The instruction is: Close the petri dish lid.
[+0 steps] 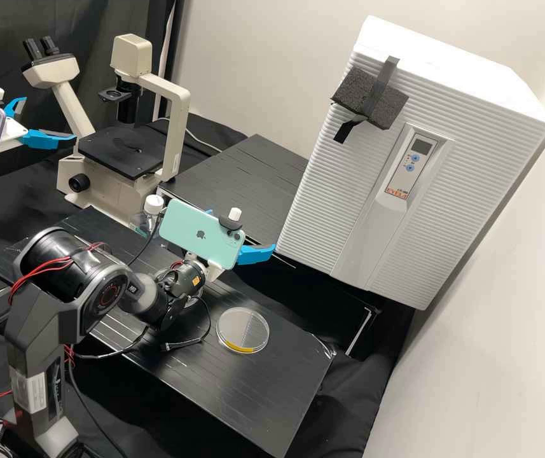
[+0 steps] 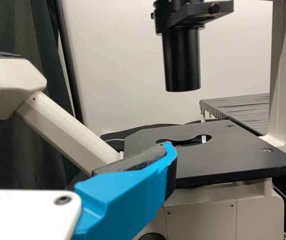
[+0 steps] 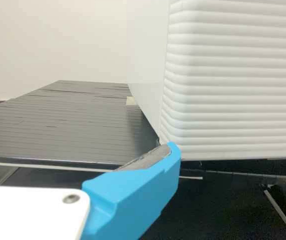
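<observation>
A clear round petri dish (image 1: 243,329) lies flat on the low black platform in the high view, with a yellow strip along its near edge. Whether its lid is on, I cannot tell. Up and left of the dish, beyond the platform's surface, my right gripper (image 1: 242,230) has its blue fingers apart. My left gripper (image 1: 49,119) is at the far left, near the microscopes and away from the dish, also open. Each wrist view shows one blue finger clearly, at the left gripper (image 2: 77,150) and the right gripper (image 3: 77,150); nothing is held between the fingers.
The black platform (image 1: 285,388) holds the dish. Behind it stand a white-capped bottle, a microscope (image 1: 169,149) and a second black platform (image 1: 240,172). A large white ribbed appliance (image 1: 323,210) is at the right. The right arm (image 1: 75,267) rises over the platform's left part.
</observation>
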You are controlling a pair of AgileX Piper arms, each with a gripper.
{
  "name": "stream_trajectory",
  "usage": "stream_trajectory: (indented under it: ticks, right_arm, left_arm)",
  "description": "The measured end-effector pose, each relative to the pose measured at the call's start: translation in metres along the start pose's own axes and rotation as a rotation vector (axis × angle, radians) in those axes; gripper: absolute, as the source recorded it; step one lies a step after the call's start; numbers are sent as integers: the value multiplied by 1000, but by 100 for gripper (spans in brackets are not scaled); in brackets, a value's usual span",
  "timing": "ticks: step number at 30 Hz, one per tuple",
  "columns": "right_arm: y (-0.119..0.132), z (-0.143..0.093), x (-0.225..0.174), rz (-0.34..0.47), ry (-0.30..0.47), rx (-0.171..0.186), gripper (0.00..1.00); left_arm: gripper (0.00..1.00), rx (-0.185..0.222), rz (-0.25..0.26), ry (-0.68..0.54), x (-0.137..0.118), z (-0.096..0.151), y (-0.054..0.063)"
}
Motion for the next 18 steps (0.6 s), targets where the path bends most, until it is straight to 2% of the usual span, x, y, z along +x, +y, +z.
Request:
stream_trajectory:
  ticks: [11,14,18]
  right_arm:
    - [1,3,-6,1,-7,-3,100]
    - [9,9,-20,29,-18,-3,100]
    - [23,16,-51,108,-1,30,100]
  left_arm:
    - [100,0,0,0,0,0,0]
    - [100,0,0,0,0,0,0]
    - [100,0,0,0,0,0,0]
